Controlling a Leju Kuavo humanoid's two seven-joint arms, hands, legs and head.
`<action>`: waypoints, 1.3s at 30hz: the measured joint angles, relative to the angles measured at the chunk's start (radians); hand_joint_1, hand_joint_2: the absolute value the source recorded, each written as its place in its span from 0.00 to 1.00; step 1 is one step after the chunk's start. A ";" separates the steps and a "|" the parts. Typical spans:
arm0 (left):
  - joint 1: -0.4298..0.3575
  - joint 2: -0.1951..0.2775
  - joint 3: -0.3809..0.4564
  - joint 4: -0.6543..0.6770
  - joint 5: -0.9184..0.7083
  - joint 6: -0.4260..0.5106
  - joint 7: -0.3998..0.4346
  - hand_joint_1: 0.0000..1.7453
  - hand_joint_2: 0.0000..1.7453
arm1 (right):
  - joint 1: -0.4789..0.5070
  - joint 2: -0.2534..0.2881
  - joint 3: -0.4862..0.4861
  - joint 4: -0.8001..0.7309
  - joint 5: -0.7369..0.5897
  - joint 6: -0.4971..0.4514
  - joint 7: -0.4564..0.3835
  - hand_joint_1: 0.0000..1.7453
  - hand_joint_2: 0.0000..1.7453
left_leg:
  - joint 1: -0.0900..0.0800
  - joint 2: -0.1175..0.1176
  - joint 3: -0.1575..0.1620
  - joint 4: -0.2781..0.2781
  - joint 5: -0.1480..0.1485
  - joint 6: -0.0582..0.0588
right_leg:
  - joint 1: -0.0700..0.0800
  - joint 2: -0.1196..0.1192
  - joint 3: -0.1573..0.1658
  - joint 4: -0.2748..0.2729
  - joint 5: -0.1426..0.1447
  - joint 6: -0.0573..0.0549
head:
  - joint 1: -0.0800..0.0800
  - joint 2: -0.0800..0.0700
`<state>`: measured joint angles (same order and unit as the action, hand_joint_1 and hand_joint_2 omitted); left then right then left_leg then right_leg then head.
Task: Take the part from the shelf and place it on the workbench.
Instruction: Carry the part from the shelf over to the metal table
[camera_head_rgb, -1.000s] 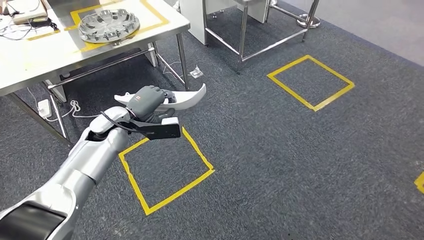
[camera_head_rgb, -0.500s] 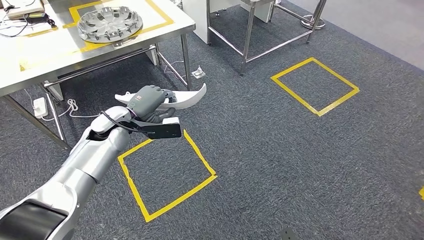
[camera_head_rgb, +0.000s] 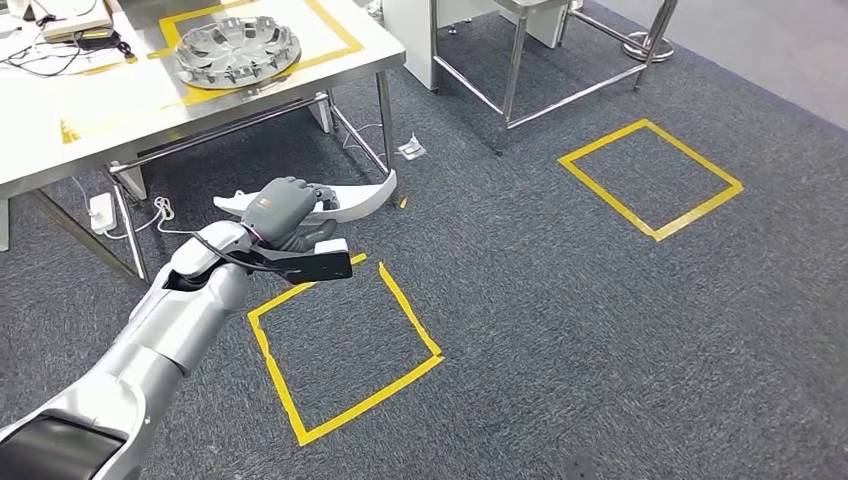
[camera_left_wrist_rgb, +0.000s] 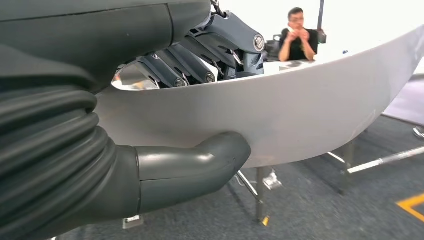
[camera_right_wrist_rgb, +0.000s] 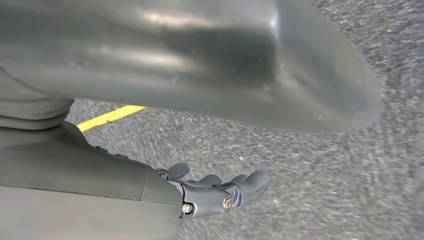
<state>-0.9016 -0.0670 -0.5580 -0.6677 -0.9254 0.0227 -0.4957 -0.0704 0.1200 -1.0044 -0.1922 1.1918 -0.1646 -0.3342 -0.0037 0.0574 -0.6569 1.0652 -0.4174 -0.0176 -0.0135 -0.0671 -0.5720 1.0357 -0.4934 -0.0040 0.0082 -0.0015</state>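
Observation:
My left hand (camera_head_rgb: 280, 205) grips a white curved part (camera_head_rgb: 352, 203) and holds it in the air over the grey carpet, just off the front corner of the steel workbench (camera_head_rgb: 60, 130). In the left wrist view the thumb (camera_left_wrist_rgb: 200, 165) presses under the part (camera_left_wrist_rgb: 310, 110) and the fingers (camera_left_wrist_rgb: 200, 65) wrap over its upper edge. A silver wheel cover (camera_head_rgb: 238, 50) lies on the workbench inside a yellow tape square. My right hand (camera_right_wrist_rgb: 220, 192) hangs above the carpet, its fingers loosely apart and holding nothing.
Two yellow tape squares mark the carpet, one below the left hand (camera_head_rgb: 340, 350) and one at the far right (camera_head_rgb: 650, 178). A second steel table's legs (camera_head_rgb: 510, 70) stand behind. A power strip (camera_head_rgb: 100, 210) and cables lie under the workbench. A person (camera_left_wrist_rgb: 298, 30) sits far off.
The whole picture has shifted, so the camera has moved: workbench and floor squares now sit further right in it. The left hand still holds the part the same way.

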 joint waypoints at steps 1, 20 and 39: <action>-0.001 0.000 0.001 -0.001 0.000 0.000 0.000 0.98 1.00 | 0.000 0.000 0.000 0.000 0.001 0.000 0.001 0.00 0.00 | -0.003 0.007 0.011 -0.021 -0.001 0.007 | 0.004 -0.009 0.004 -0.001 -0.003 0.006 | 0.000 0.000; 0.001 0.006 0.013 -0.007 -0.005 -0.031 -0.010 0.98 1.00 | -0.003 0.001 0.000 0.000 0.002 -0.005 0.003 0.00 0.00 | -0.007 -0.112 0.014 -0.012 -0.023 0.017 | 0.008 0.070 -0.026 -0.001 0.020 -0.011 | 0.001 0.000; -0.015 -0.004 0.018 0.003 -0.001 -0.039 -0.010 0.98 1.00 | -0.002 0.002 -0.003 0.000 -0.008 -0.001 0.020 0.00 0.00 | 0.008 -0.067 0.018 -0.032 -0.005 0.046 | -0.001 0.059 -0.081 0.200 -0.115 0.034 | -0.001 0.000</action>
<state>-0.9170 -0.0708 -0.5402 -0.6644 -0.9262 -0.0160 -0.5058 -0.0721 0.1215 -1.0071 -0.1923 1.1840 -0.1655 -0.3139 0.0039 -0.0095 -0.6394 1.0332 -0.4221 0.0280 -0.0149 -0.0076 -0.6527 1.2359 -0.6087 0.0301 0.0075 -0.0015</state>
